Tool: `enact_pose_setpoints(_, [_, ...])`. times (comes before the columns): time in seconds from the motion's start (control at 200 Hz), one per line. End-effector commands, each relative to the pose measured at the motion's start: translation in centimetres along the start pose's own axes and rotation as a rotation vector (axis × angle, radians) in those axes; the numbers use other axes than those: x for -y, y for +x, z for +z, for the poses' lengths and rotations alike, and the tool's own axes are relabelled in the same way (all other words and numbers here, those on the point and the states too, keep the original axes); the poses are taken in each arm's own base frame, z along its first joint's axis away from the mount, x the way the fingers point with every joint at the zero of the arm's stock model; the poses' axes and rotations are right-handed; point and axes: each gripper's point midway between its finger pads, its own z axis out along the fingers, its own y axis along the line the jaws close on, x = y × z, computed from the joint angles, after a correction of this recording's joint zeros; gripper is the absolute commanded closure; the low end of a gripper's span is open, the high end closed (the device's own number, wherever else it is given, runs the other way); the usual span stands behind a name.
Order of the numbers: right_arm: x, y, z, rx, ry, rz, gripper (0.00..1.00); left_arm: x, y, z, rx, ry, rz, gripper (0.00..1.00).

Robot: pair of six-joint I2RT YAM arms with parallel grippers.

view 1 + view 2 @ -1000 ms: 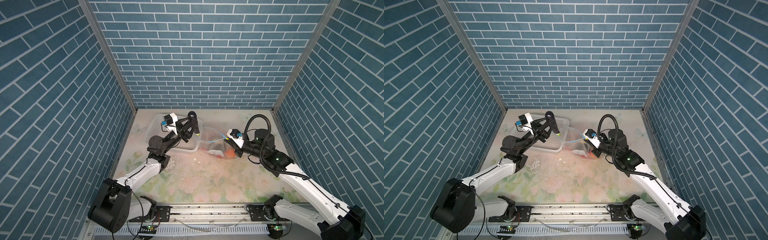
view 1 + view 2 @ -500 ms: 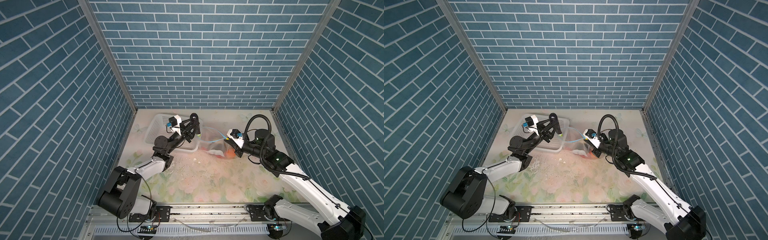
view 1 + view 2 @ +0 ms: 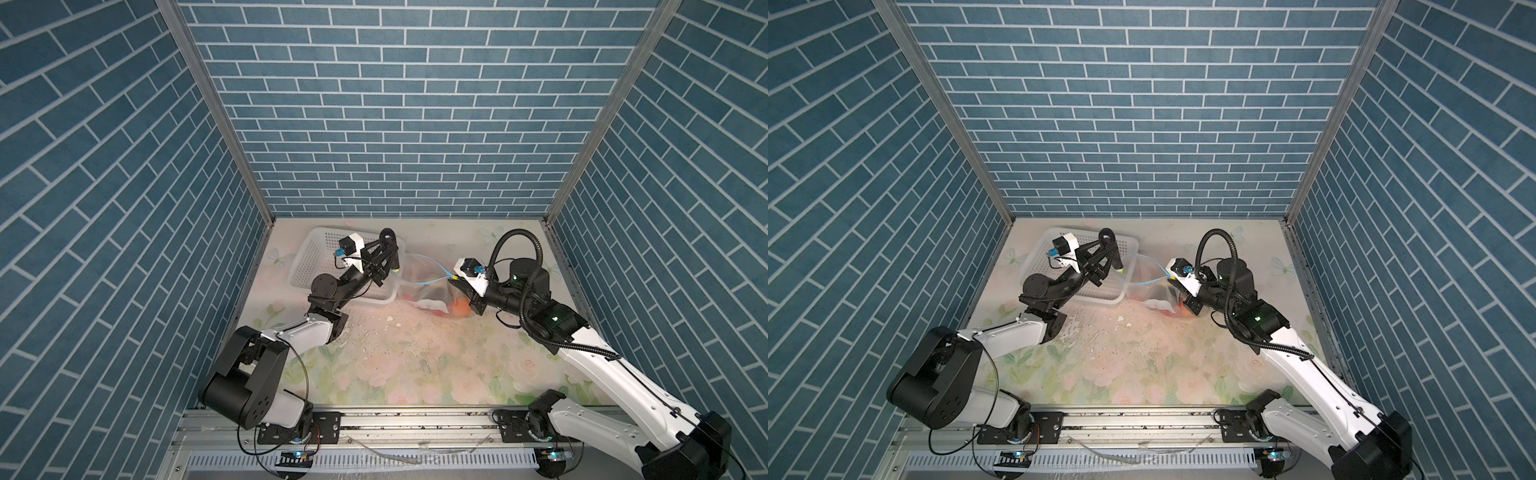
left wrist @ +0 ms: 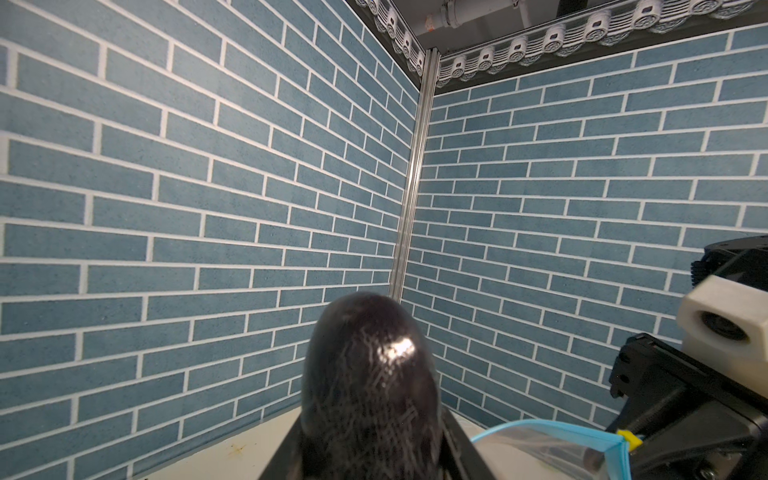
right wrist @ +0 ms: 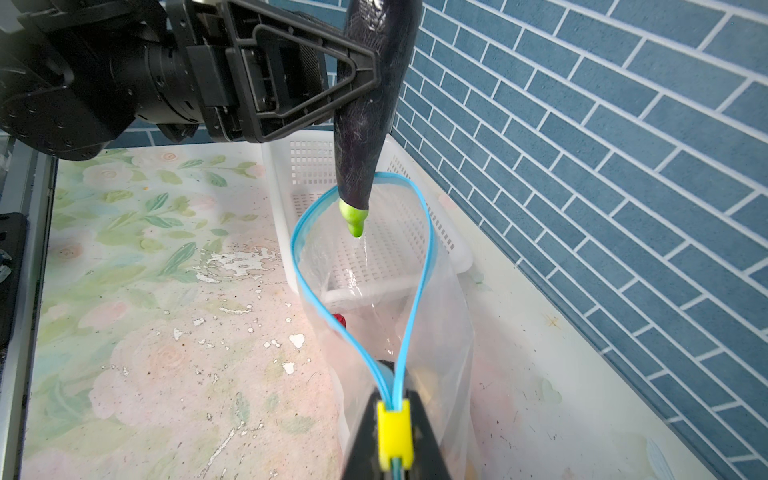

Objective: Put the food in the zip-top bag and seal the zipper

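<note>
My left gripper [image 5: 362, 75] is shut on a piece of the food, a dark purple toy eggplant [image 5: 365, 108] with a green stem end. It hangs stem down over the open mouth of the zip-top bag [image 5: 440, 332]. The eggplant [image 4: 370, 382] fills the lower middle of the left wrist view, and both top views show it [image 3: 395, 258] [image 3: 1116, 261]. The light blue zipper [image 5: 429, 232] forms an open loop. My right gripper [image 5: 392, 440] is shut on the zipper at its yellow slider [image 5: 392, 430], holding the bag up [image 3: 424, 282]. An orange lump [image 3: 459, 306] and a red piece [image 5: 340, 320] lie inside the bag.
A white perforated basket [image 3: 316, 257] stands to the left of the bag near the back left wall, under my left gripper [image 3: 388, 261]. The floral mat [image 3: 415, 353] has flaked patches. Blue brick walls close in the back and both sides.
My left arm has folded lower and closer to the bag, carrying the eggplant slightly toward the bag's mouth. The right arm and the bag have stayed still.
</note>
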Motion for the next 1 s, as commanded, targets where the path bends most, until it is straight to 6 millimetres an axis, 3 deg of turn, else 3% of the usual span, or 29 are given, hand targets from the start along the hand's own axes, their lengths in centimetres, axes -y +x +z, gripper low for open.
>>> enact_pose_setpoints(0.0, [0.5, -2.7, -0.7, 0.074, 0.016, -0.026, 1.0, 0.1, 0.1, 0.0, 0.014, 0.005, 0.024, 0.79])
enact_pose_setpoints(0.995, [1.2, -3.5, -1.9, 0.074, 0.044, -0.041, 1.0, -1.1, 1.3, -0.2, -0.024, -0.052, 0.07, 0.78])
